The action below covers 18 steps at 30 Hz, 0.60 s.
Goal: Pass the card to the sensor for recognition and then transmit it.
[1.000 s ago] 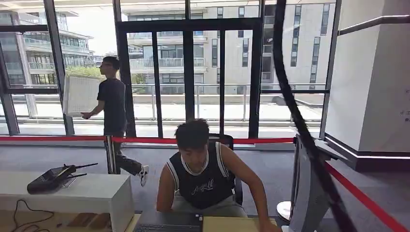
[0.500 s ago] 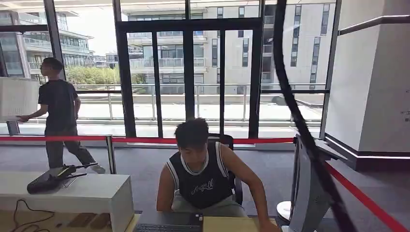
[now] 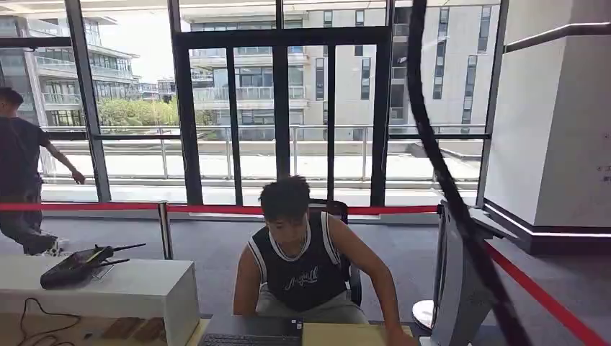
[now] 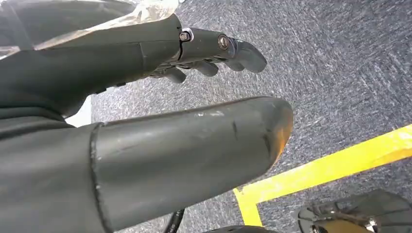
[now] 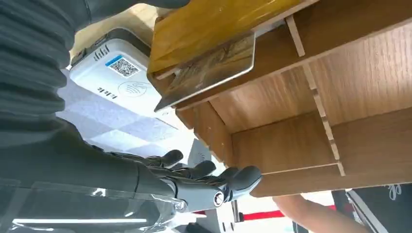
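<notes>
In the right wrist view a card (image 5: 206, 70) with a brownish print sticks out of a slot in a wooden rack (image 5: 311, 107). Beside the rack lies a white sensor (image 5: 116, 77) with a QR code and a contactless mark. My right hand (image 5: 194, 177) reaches toward the rack with its fingers (image 5: 233, 177) stretched out and apart, well short of the card, holding nothing. My left hand (image 4: 145, 53) hangs over grey carpet, its fingers straight and apart and nothing in them.
A person (image 3: 302, 267) sits across the desk behind a tan box (image 3: 346, 335), one arm reaching down beside a monitor (image 3: 457, 288). A white counter (image 3: 122, 288) at left carries a black handset (image 3: 76, 265). A red barrier belt (image 3: 216, 209) runs behind. Yellow floor tape (image 4: 330, 165) crosses the carpet.
A person in the background has walked from the middle left to the left edge of the head view. The seated person has hardly moved.
</notes>
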Motion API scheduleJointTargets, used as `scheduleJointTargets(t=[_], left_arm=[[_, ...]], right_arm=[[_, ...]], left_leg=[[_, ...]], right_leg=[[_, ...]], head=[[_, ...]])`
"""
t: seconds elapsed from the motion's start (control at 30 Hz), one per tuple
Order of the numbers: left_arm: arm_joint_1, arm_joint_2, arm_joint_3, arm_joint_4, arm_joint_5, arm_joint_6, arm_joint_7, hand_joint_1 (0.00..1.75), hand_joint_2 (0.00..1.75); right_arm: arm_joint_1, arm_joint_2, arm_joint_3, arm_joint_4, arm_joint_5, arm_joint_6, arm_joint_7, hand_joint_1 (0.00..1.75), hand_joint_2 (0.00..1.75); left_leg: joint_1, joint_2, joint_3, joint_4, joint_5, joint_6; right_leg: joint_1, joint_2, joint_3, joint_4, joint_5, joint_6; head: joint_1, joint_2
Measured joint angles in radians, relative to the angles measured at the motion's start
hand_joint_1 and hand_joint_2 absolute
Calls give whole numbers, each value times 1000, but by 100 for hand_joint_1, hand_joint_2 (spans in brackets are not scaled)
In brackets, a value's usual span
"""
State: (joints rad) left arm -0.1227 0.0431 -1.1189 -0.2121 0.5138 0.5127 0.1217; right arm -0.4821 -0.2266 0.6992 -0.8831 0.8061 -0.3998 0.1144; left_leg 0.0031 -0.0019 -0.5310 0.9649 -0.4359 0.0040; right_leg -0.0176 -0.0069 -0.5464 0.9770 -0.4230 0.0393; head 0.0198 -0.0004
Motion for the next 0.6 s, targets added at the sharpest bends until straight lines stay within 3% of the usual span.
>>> scheduleJointTargets(t=[0.6], left_arm=[[0, 0, 0, 0, -3, 0, 0, 0, 0]], right_arm=[[0, 3, 0, 0, 11, -13, -10, 0, 175]], left_leg=[[0, 0, 0, 0, 0, 0]], right_leg=[[0, 0, 0, 0, 0, 0]], head=[[0, 0]])
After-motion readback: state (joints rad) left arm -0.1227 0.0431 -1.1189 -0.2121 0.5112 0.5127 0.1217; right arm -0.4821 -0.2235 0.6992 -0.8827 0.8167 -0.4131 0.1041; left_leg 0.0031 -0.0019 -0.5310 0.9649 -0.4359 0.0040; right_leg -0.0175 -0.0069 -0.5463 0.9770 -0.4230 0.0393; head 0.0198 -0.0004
